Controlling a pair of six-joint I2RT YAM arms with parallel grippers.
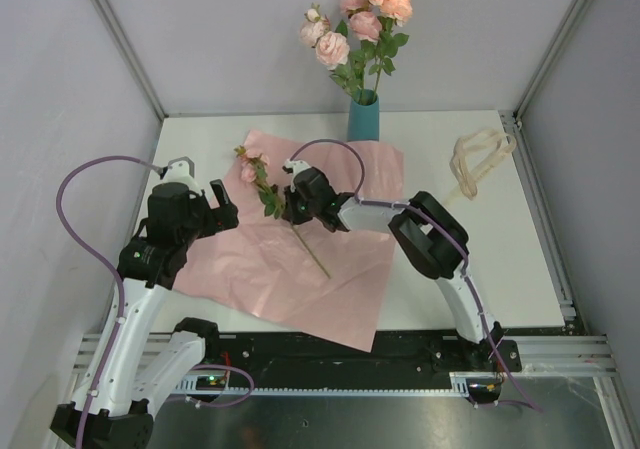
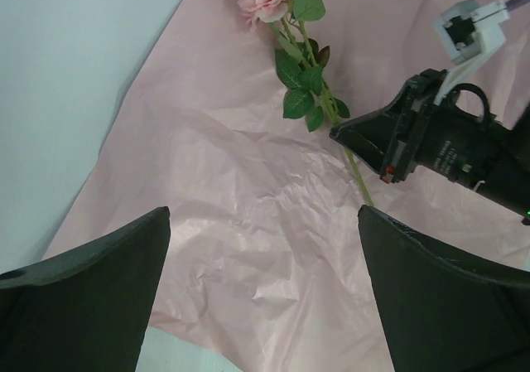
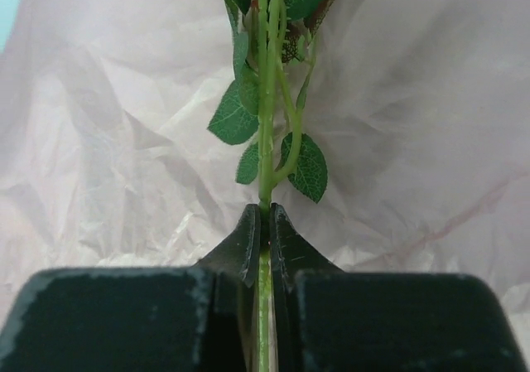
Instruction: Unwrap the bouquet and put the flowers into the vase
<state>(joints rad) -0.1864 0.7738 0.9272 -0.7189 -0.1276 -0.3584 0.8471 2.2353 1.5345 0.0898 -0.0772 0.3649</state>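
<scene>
Grasps one loose rose (image 1: pixel 262 187) (image 2: pixel 305 80) (image 3: pixel 265 140) by its thin green stem with the right pincer (image 1: pixel 290 209) (image 2: pixel 339 136) (image 3: pixel 265 223), clenched tight just below the lowest leaves. Reaches in from the right, across the spread-out pink paper (image 1: pixel 300 269) (image 2: pixel 207 206) (image 3: pixel 99 140). Lies with the pale pink bloom toward the far left and the bare stem end toward the near right, low along the paper; cannot tell whether touching it or just off it. Holds the left pincer (image 1: pixel 225 206) (image 2: pixel 263 223) released, fingers (image 2: pixel 83 289) spread wide, over the paper's left part, near the rose's leaves but apart from them, with nothing between the jaws. At the far middle of the tabletop (image 1: pixel 480 259), just at the paper's far edge, upright: the teal vase (image 1: pixel 363 119), with several pink and peach flowers (image 1: pixel 360 19) already in its mouth. Well off to the right, on bare tabletop: a cream ribbon loop (image 1: pixel 478 159).
</scene>
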